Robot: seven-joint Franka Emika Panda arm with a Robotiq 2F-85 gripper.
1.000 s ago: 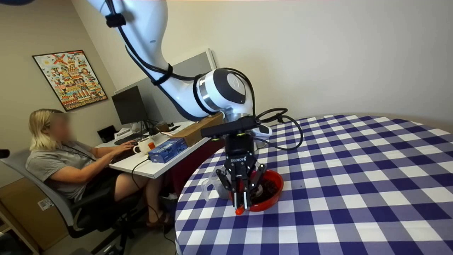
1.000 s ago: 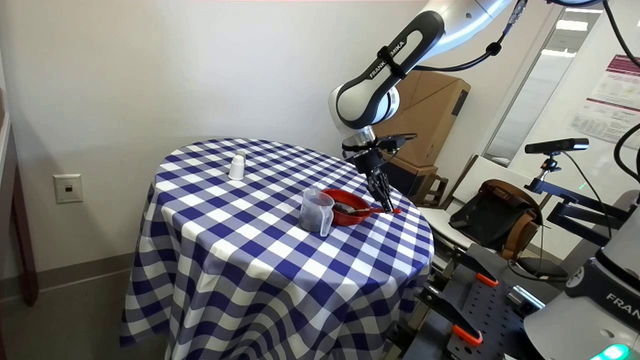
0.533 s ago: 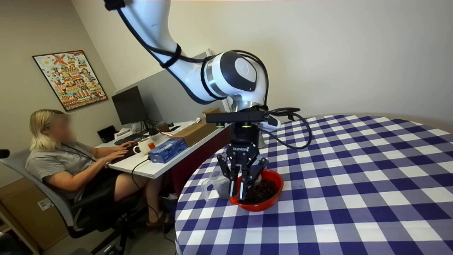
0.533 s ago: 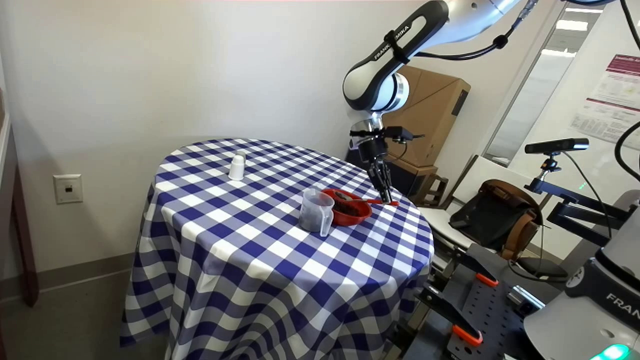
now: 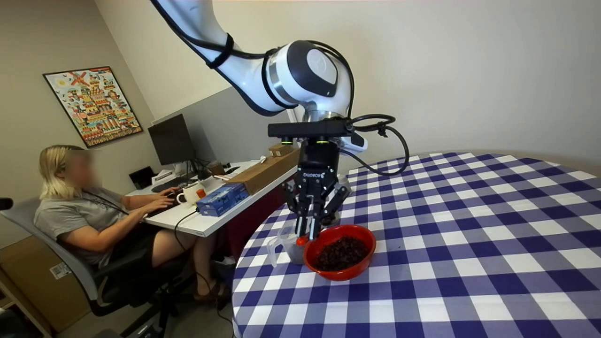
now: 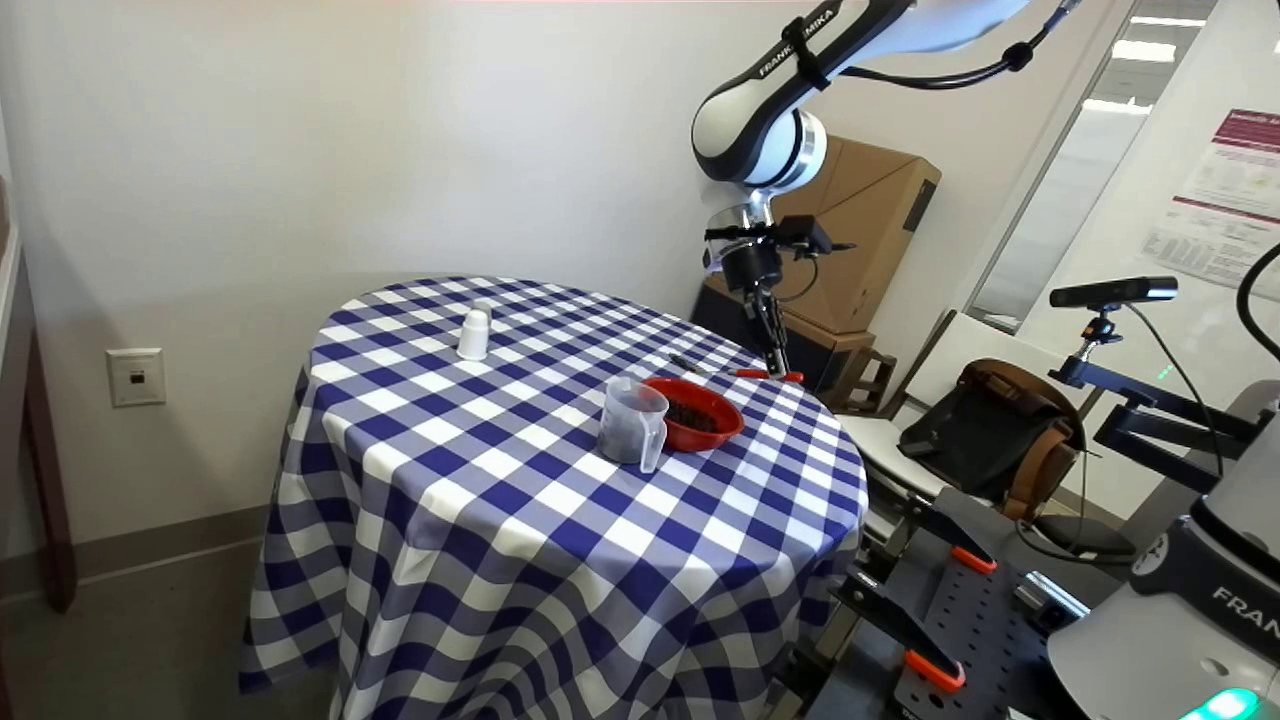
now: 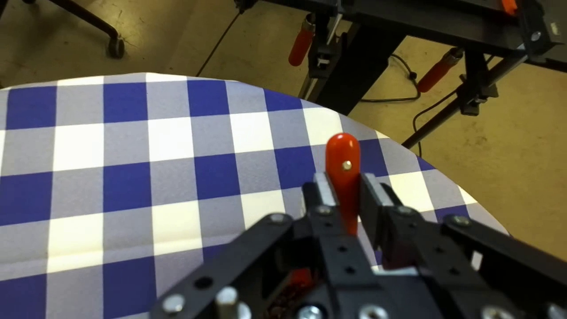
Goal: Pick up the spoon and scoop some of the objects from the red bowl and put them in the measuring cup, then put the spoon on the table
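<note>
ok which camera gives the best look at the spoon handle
The wrist view: the spoon handle appears largest there, its rounded red end jutting from the gripper. Both exterior views show it smaller; in an exterior view, little more than its tip peeks out past the gripper.

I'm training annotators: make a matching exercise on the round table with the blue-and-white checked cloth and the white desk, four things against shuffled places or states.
Things:
1. small spoon with a red-orange handle
2. round, bright red bowl
3. clear, handled measuring cup
4. white, handled mug

Places, states:
A. holding heaped dark brown pieces
B. on the white desk, near a rectangular blue box
C. its handle clamped in the black gripper
D. upright on the checked table beside the bowl

Pairs: 1-C, 2-A, 3-D, 4-B
</note>
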